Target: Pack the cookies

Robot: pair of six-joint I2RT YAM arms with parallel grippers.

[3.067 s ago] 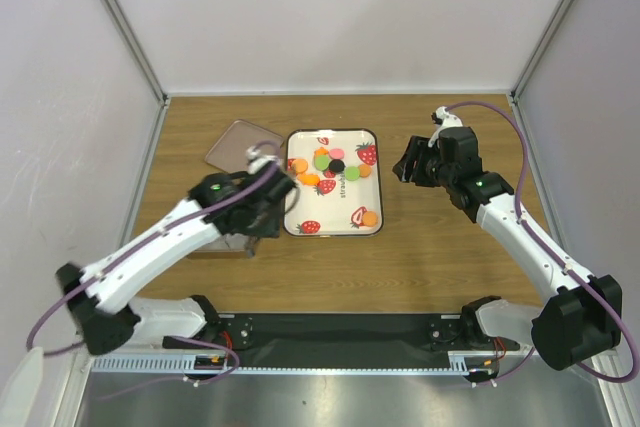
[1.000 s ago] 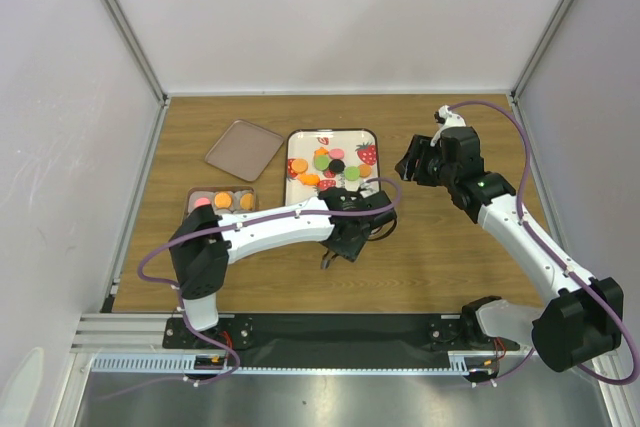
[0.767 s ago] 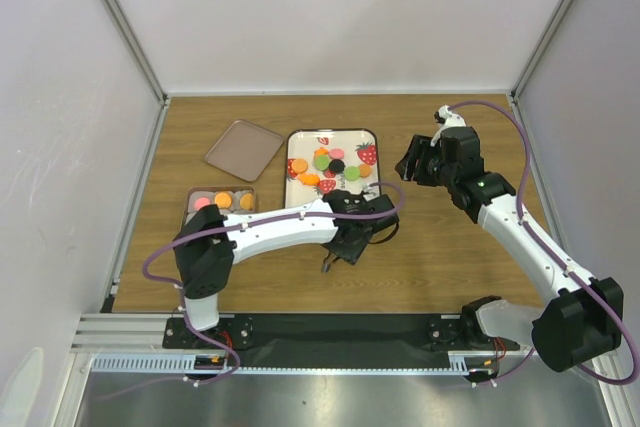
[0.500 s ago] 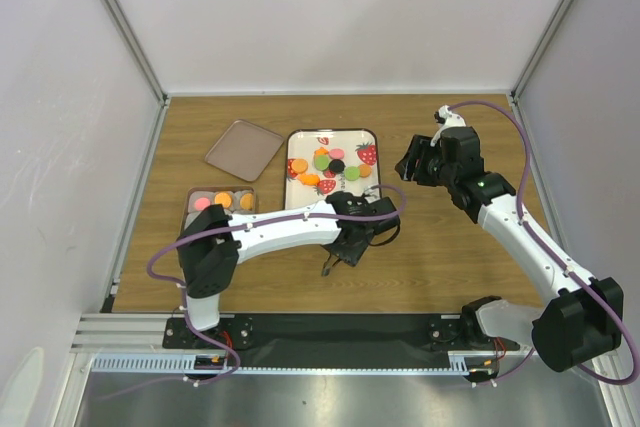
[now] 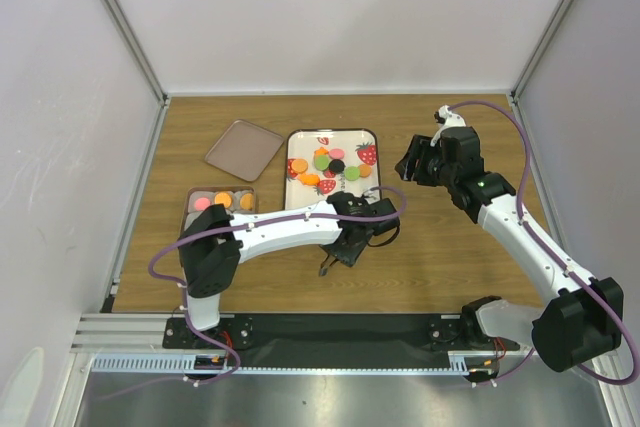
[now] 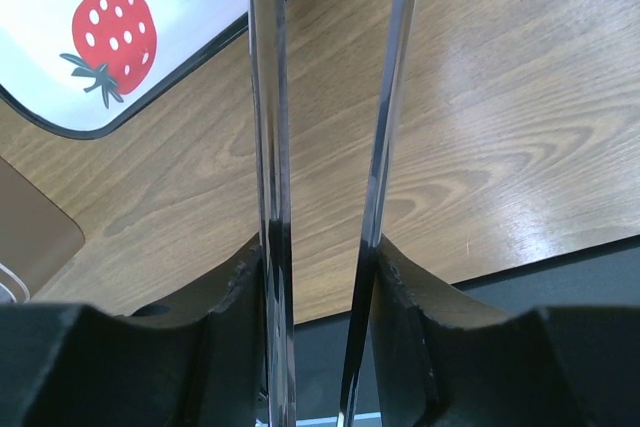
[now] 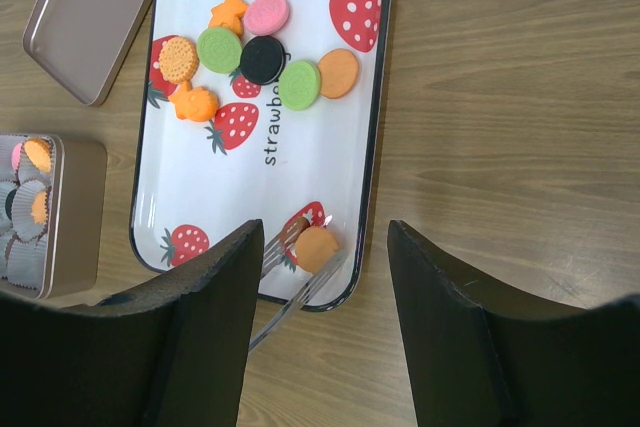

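Several cookies [image 7: 262, 59], orange, pink, green and black, lie in a cluster on the white strawberry tray [image 7: 170, 202], also seen from above [image 5: 332, 164]. One orange cookie [image 7: 318, 248] lies alone at the tray's near right corner. My left gripper [image 5: 343, 245] is shut on metal tongs [image 6: 268, 147]. The tong tips [image 7: 292, 234] stand either side of that lone cookie, slightly apart. In the top view my arm hides this cookie. My right gripper [image 5: 413, 168] is open and empty, above the wood right of the tray.
A brown tin [image 5: 219, 202] with paper cups holding orange and pink cookies stands left of the tray, also in the right wrist view [image 7: 45, 212]. Its lid [image 5: 244, 144] lies at the back left. The table's black front edge [image 6: 560, 277] is close to my left gripper.
My left arm has swung from the tin to the tray's near right corner with the tongs. Over the last second it has barely shifted. The right arm has not moved.
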